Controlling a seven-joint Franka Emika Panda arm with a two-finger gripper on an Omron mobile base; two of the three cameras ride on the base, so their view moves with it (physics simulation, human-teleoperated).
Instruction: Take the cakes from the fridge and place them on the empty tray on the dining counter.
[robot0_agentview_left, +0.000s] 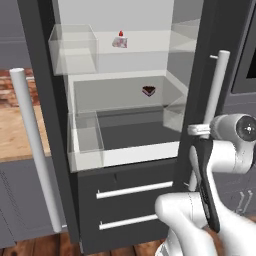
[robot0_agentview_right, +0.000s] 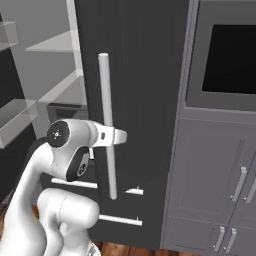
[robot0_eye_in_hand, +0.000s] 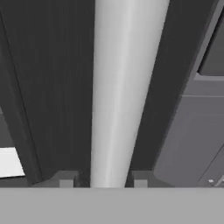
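The fridge (robot0_agentview_left: 125, 165) stands with its left door swung wide, showing the white interior. A white cake with a red berry top (robot0_agentview_left: 120, 41) sits on the upper shelf. The dark chocolate wedge (robot0_agentview_left: 148, 90) rests on the shelf below. My gripper (robot0_eye_in_hand: 103, 181) is at the right door's long white bar handle (robot0_eye_in_hand: 127, 87), also seen as the gripper (robot0_agentview_right: 120, 136) against the handle (robot0_agentview_right: 106, 125). The fingertips (robot0_eye_in_hand: 65, 181) stand on either side of the bar with a small gap on each side, so the gripper is open. The tray and the dining counter are out of view.
The open left door's handle (robot0_agentview_left: 30, 150) juts out at the left, with a wood-topped counter (robot0_agentview_left: 15, 135) behind it. Two fridge drawers (robot0_agentview_left: 130, 200) lie below the shelves. A built-in oven (robot0_agentview_right: 230, 60) and grey panelled cabinets (robot0_agentview_right: 215, 185) stand right of the fridge.
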